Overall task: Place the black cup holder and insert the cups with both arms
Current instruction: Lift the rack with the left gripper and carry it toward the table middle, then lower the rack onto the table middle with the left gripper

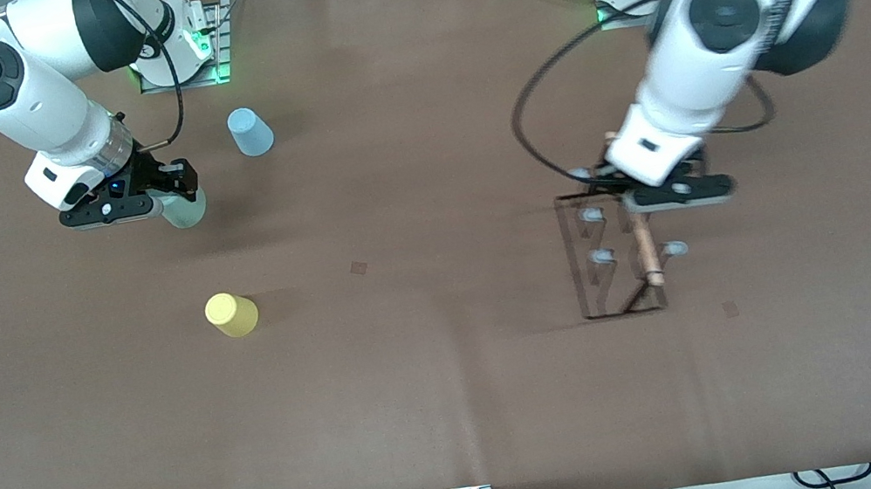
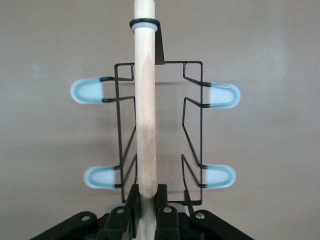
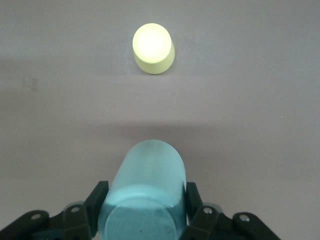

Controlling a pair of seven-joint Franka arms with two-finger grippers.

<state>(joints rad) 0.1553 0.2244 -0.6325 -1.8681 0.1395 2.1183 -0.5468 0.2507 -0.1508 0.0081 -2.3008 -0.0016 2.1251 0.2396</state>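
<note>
Left gripper (image 1: 661, 193) is clamped on the wooden handle (image 2: 145, 115) of the black cup holder (image 1: 614, 254), carrying it over the tabletop (image 1: 459, 382) toward the left arm's end; gripped near one end, the rack could swing or land crooked. Right gripper (image 1: 162, 197) grasps the mint cup (image 3: 145, 192) above the tabletop, and may lose it in a weak pinch. Yellow cup (image 1: 232, 314) and blue cup (image 1: 250, 131) stand upside down nearby.
</note>
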